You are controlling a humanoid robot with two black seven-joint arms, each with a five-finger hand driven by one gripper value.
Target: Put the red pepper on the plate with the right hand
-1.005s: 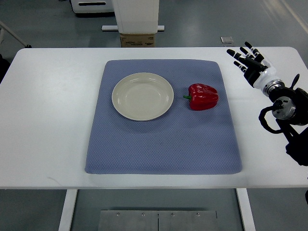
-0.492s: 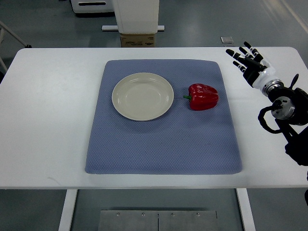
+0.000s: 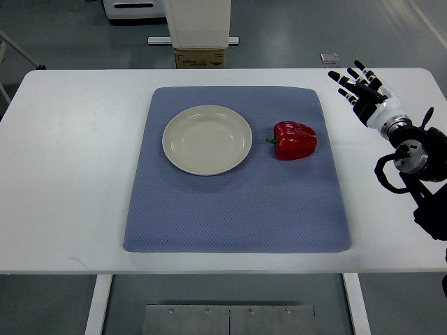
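A red pepper [image 3: 295, 140] with a short green stem lies on the blue mat [image 3: 237, 202], just right of the cream plate [image 3: 207, 139]. The plate holds nothing. My right hand [image 3: 357, 89] hovers over the white table's far right part, beyond the mat's edge and well apart from the pepper. Its black fingers [image 3: 342, 82] are spread and hold nothing. The right arm comes in from the right edge. The left arm does not show.
The white table [image 3: 70, 174] carries the mat in its middle. A cardboard box [image 3: 200, 57] and a white stand sit on the floor behind the table's far edge. A small grey square [image 3: 329, 58] lies on the floor nearby.
The right hand has stayed in place since a second ago. Pepper and plate have not moved.
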